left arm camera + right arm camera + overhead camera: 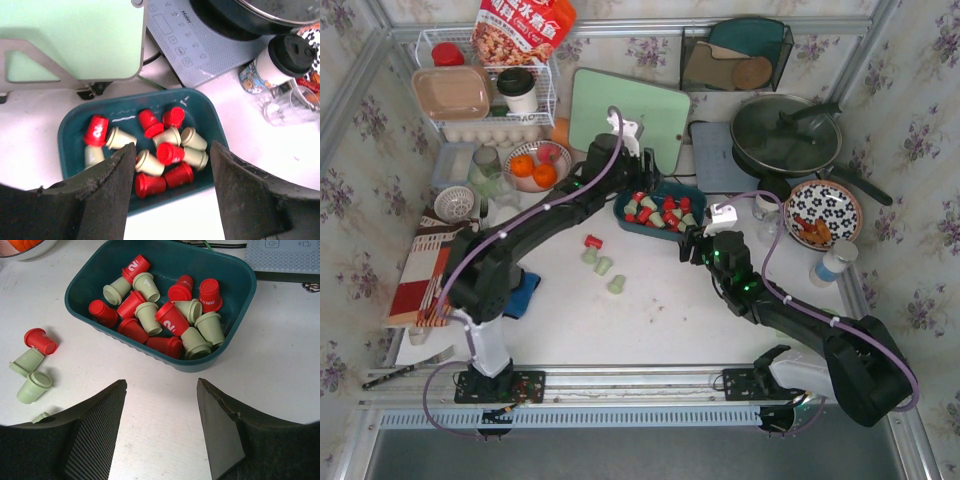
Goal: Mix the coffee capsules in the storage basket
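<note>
Near the middle of the table, toward its far edge, the storage basket (660, 234) holds a jumbled heap of red and pale green coffee capsules (170, 320), the colours already fairly interleaved. The left gripper (171, 155) hangs above the heap, jaws parted and empty; the right gripper (161, 390), likewise spread and holding nothing, faces the basket's near wall. A stir made too deep or too brisk would likely flick pods over the low wall to join the four loose capsules (604, 266), one red and three green, lying on the table toward the near-left of the basket. A finger catching the rim could drag or tip the light bin. Toward the far-left corner a bowl (510, 172) contains orange fruits (523, 165). By the right edge a patterned plate (847, 205) carries food.
</note>
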